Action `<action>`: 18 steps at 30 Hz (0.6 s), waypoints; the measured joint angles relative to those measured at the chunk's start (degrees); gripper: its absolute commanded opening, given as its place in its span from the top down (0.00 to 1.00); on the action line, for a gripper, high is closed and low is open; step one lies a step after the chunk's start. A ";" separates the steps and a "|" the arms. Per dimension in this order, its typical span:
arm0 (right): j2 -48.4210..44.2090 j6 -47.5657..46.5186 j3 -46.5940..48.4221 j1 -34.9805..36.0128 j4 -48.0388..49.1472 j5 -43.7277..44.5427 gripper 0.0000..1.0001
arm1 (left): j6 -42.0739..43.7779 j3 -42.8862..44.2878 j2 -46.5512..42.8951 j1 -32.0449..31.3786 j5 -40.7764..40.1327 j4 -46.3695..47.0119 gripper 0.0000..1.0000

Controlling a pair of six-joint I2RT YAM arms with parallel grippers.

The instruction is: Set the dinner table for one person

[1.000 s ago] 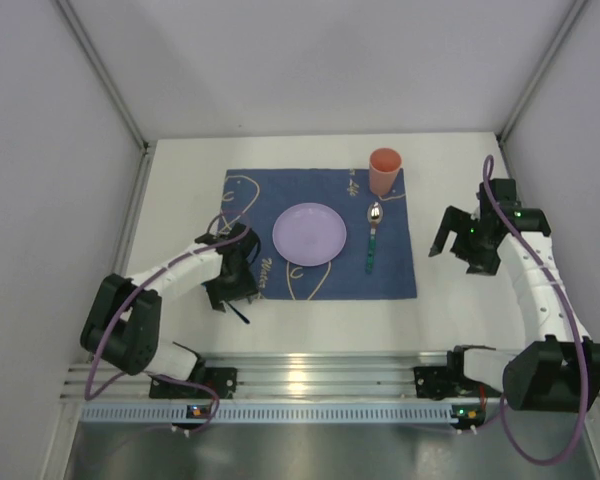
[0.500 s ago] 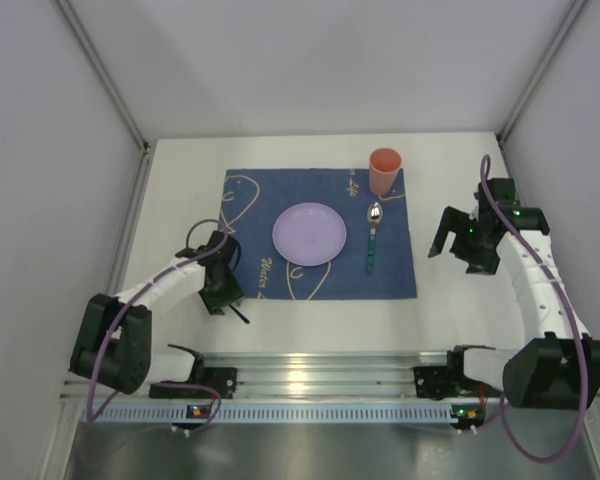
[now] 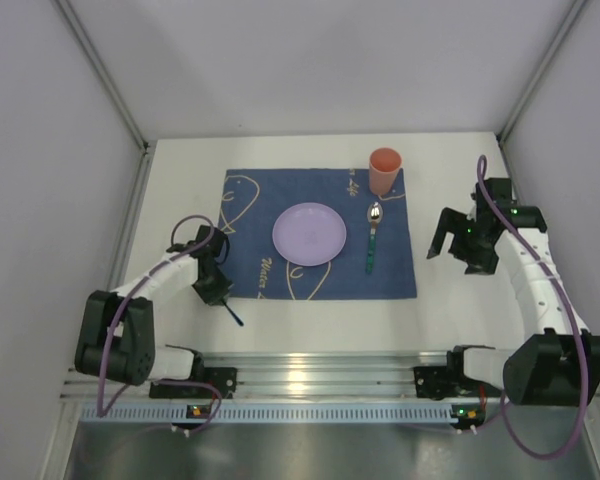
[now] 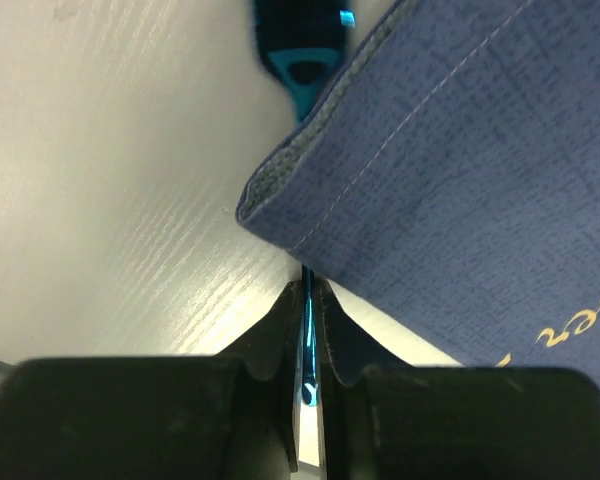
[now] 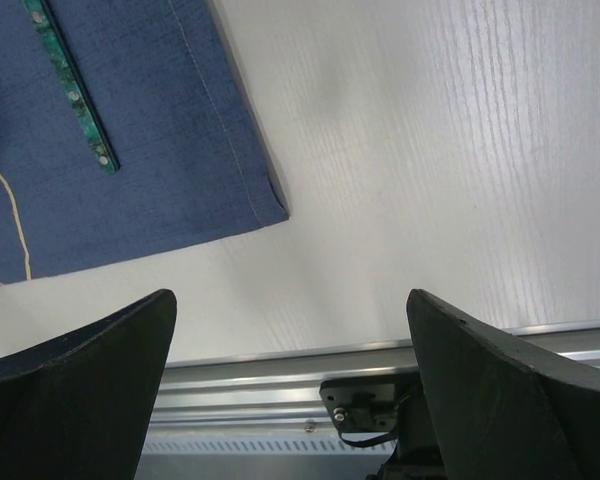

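Note:
My left gripper [image 3: 214,288] [image 4: 307,285] is low over the dinner table [image 3: 320,322], at the near left corner of the dark blue cloth [image 3: 320,270]. It is shut on a thin blue-handled utensil [image 4: 306,345] [image 3: 235,314]. The cloth's corner [image 4: 280,190] hides the utensil's middle, and its dark far end [image 4: 300,50] shows past that corner. On the cloth sit a purple plate [image 3: 309,233], an orange cup [image 3: 384,171] and a green-handled spoon [image 3: 372,240] [image 5: 70,90]. To the right of the cloth, my right gripper [image 3: 450,245] [image 5: 290,370] hangs open and holds nothing.
Grey walls close in the table on the left, back and right. A metal rail [image 3: 320,375] [image 5: 280,370] with the arm bases runs along the near edge. Bare white tabletop [image 5: 430,150] lies between the cloth and the right wall.
My left arm has drawn to the left and its jaws have closed on the blue-handled utensil. The right arm has stayed put, still open.

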 measured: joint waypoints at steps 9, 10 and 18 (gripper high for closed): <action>1.20 -0.02 0.11 0.39 -0.13 0.00 0.00 | -0.31 3.34 2.91 2.19 0.02 -2.21 1.00; 1.40 -0.02 0.39 0.39 -0.35 -0.02 0.00 | -0.33 3.13 2.38 2.71 -0.35 -2.19 1.00; 1.60 -0.02 1.51 0.42 -0.46 0.02 0.00 | 0.39 3.74 -6.62 8.09 -8.41 -6.99 1.00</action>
